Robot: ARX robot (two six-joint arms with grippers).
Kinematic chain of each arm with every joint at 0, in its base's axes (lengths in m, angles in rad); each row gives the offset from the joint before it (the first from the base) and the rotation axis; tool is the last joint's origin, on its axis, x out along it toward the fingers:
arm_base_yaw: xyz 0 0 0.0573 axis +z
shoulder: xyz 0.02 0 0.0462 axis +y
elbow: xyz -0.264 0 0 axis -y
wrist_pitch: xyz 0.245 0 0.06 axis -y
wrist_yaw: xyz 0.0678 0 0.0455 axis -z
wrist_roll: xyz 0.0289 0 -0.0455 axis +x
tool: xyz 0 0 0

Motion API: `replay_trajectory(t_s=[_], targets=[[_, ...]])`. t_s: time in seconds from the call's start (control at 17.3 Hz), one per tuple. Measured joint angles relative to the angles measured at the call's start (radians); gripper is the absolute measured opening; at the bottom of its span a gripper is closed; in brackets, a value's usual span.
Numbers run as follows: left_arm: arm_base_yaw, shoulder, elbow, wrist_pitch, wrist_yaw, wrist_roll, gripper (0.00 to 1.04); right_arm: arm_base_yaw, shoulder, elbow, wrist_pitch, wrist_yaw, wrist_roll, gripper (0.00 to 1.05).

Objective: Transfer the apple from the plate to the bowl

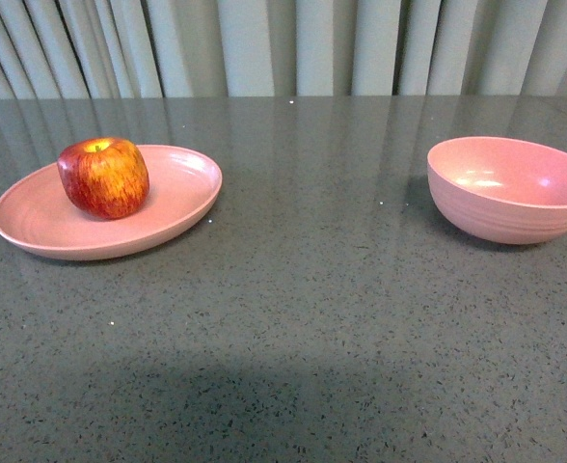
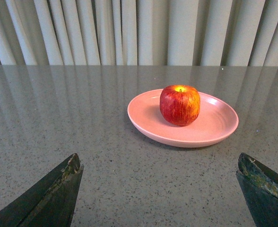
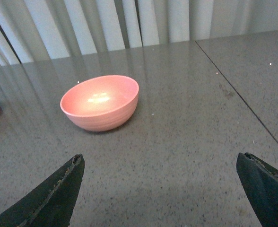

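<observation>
The apple (image 1: 103, 177) sits upright on the plate (image 1: 182, 193) at our 9 o'clock, well ahead of our wide-open left gripper (image 2: 158, 159). The bowl (image 1: 510, 207), at 3 o'clock with its edge cropped, faces our open right gripper (image 3: 159, 157); only fingertips (image 3: 58, 194) show.

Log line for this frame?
apple: on plate | bowl: empty | left gripper: open | right gripper: open | grasp: not yet
</observation>
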Motion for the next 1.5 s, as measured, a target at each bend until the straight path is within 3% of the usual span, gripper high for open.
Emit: replay_trajectory(t_s=[0.23, 0.4, 0.64, 0.87, 1.5], targets=[[0.000, 0.000, 0.000, 0.000, 0.000, 0.000, 0.98, -0.026, 0.286, 0.157, 0.201, -0.048, 0.010, 0.98], [0.000, 0.000, 0.000, 0.000, 0.000, 0.000, 0.98, 0.049, 0.490, 0.336, 0.282, -0.018, 0.002, 0.98], [0.000, 0.000, 0.000, 0.000, 0.000, 0.000, 0.98, 0.180, 0.830, 0.629, 0.200, 0.065, -0.013, 0.98], [0.000, 0.000, 0.000, 0.000, 0.000, 0.000, 0.98, 0.223, 1.171, 0.883, 0.123, 0.129, -0.014, 0.98], [0.000, 0.000, 0.000, 0.000, 0.000, 0.000, 0.98, 0.229, 1.505, 1.014, 0.001, 0.185, -0.015, 0.98]])
